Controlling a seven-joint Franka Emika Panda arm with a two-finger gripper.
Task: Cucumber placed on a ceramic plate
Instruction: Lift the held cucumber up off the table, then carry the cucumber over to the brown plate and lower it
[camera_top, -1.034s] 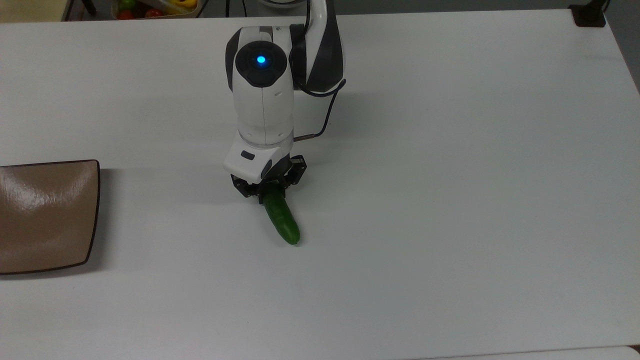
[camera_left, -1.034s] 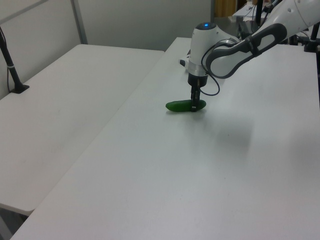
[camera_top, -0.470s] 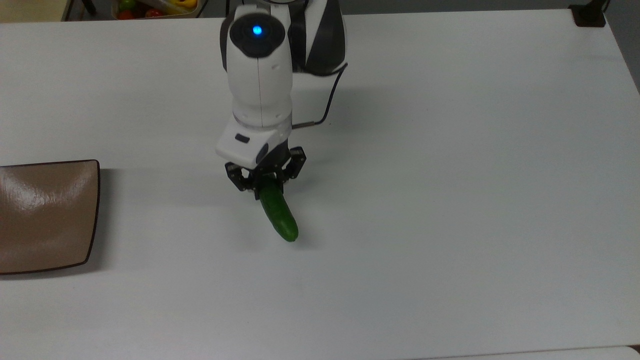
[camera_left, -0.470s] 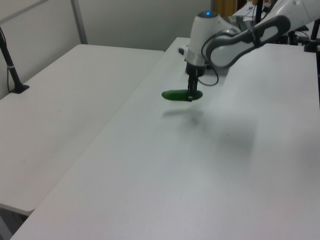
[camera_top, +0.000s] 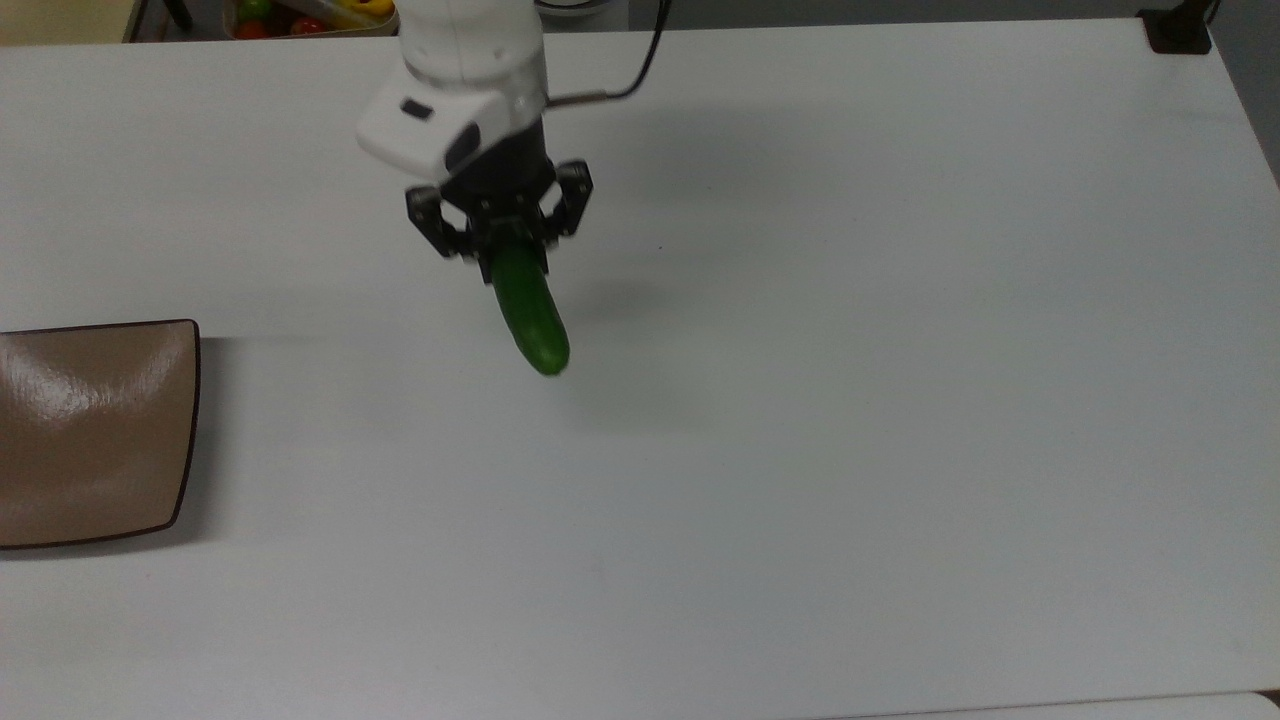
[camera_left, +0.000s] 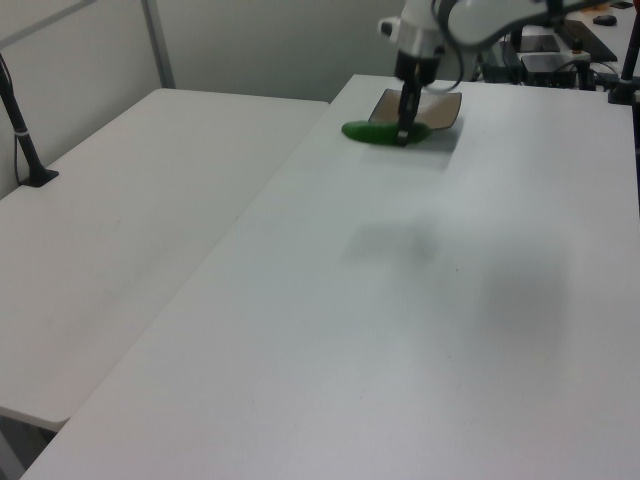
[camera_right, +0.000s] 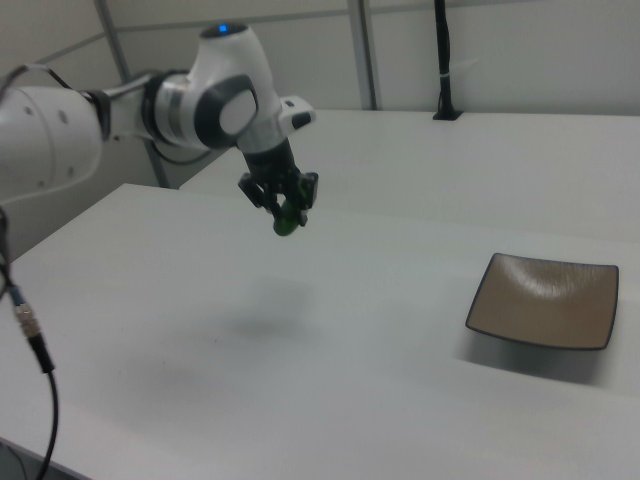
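white table (camera_top: 900, 400) lies under the gripper (camera_top: 497, 250), clamped on the cucumber (camera_top: 530, 315) aloft, ceramic plate (camera_top: 90, 430) well apart.

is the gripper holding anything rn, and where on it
Yes: the gripper is shut on the cucumber, gripping it near one end, clear of the table.

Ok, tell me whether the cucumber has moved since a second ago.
Yes. The cucumber, held in the gripper, has risen off the table; in the top view it sits higher up the picture, while the plate has stayed put.
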